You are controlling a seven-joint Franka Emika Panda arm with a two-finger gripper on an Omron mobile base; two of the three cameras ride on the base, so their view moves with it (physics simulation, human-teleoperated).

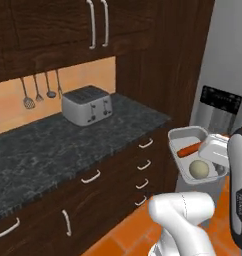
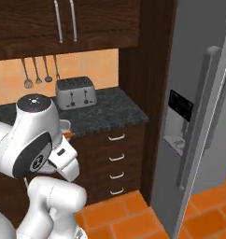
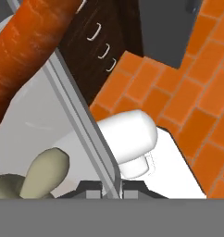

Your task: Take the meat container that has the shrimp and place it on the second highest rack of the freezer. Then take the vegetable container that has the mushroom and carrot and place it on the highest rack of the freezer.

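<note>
The vegetable container (image 1: pixel 185 134), a grey tray, hangs in the air in front of the drawers. It holds the orange carrot (image 1: pixel 189 149) and the pale round mushroom (image 1: pixel 199 169). My gripper (image 3: pixel 111 190) is shut on the tray's rim (image 3: pixel 81 115), one finger on each side. In the hand view the carrot (image 3: pixel 26 55) and the mushroom (image 3: pixel 40 173) lie inside, left of that rim. The grey freezer (image 2: pixel 199 84) stands to the right with its bar handle (image 2: pixel 199 116) and dispenser panel (image 2: pixel 180 105). Its door hides the racks. The meat container with the shrimp is out of view.
A silver toaster (image 1: pixel 87 105) stands on the dark stone counter (image 1: pixel 53 150), with utensils (image 1: pixel 40 90) hanging on the wall behind. Dark wood drawers (image 1: pixel 143 165) sit below and cabinets above. Orange floor tiles (image 2: pixel 133 214) lie open before the freezer.
</note>
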